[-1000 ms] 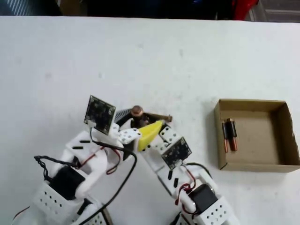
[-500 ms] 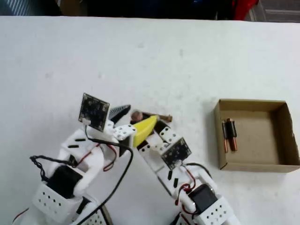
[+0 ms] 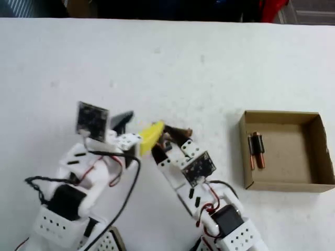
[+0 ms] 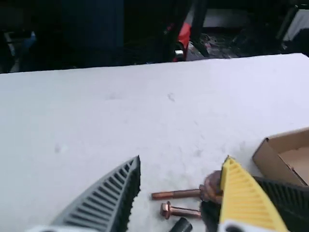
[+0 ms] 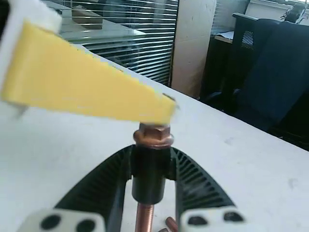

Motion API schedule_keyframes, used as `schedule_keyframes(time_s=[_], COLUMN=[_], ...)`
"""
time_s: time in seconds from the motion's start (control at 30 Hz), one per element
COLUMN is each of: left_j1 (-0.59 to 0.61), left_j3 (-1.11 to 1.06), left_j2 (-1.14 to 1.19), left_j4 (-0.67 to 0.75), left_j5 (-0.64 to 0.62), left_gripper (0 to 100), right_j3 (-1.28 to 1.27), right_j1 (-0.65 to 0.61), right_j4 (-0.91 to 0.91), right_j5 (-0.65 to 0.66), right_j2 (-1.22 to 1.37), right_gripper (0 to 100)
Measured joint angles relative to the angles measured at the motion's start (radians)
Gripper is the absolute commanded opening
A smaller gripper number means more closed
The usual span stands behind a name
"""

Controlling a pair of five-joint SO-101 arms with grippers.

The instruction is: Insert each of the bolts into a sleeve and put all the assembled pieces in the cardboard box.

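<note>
My right gripper (image 5: 150, 162) is shut on a black sleeve (image 5: 149, 176) standing upright, with a copper bolt (image 5: 153, 136) seated in its top. The yellow finger (image 5: 87, 89) of my left gripper lies just beside the bolt's head. My left gripper (image 4: 182, 166) is open, grey finger (image 4: 111, 198) on one side and yellow finger (image 4: 241, 198) on the other, holding nothing. In the high view the two grippers meet at mid-table: left gripper (image 3: 140, 124), right gripper (image 3: 168, 140). Two loose bolts (image 4: 176, 194) lie on the table between the left fingers. The cardboard box (image 3: 309, 184) at the right holds assembled pieces (image 3: 255, 150).
The white table (image 3: 183, 68) stretches wide behind and to the left of the arms. The box's near corner (image 4: 270, 152) stands close to the grippers. Cables trail from both arm bases at the front edge.
My left arm has drawn back to the left and its gripper has come off the bolt's head and opened. The right gripper has stayed almost in place with the sleeve.
</note>
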State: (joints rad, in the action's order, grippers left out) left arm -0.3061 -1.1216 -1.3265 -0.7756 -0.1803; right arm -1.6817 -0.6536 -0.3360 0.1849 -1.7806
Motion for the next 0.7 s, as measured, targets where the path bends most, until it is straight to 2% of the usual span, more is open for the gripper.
schedule_keyframes(time_s=[0.23, 0.33, 0.47, 0.57, 0.7], left_j1=[0.147, 0.160, 0.158, 0.160, 0.204], left_j3=[0.000, 0.000, 0.000, 0.000, -0.049], left_j2=[-0.114, -0.210, -0.368, -0.443, -0.493], left_j4=[-0.040, -0.104, -0.193, -0.227, -0.227], left_j5=[0.000, 0.000, 0.000, 0.000, 0.000], left_gripper=[27, 18, 2, 5, 4], right_j3=[0.000, 0.000, 0.046, 0.121, 0.235], right_j1=[0.064, 0.106, 0.206, 0.296, 0.396], right_j4=[0.000, -0.015, -0.152, -0.256, -0.358], right_j5=[0.000, 0.003, 0.003, -0.003, -0.055], right_j2=[0.000, -0.002, -0.002, -0.002, -0.002], right_gripper=[1.7, 1.7, 1.7, 1.7, 1.7])
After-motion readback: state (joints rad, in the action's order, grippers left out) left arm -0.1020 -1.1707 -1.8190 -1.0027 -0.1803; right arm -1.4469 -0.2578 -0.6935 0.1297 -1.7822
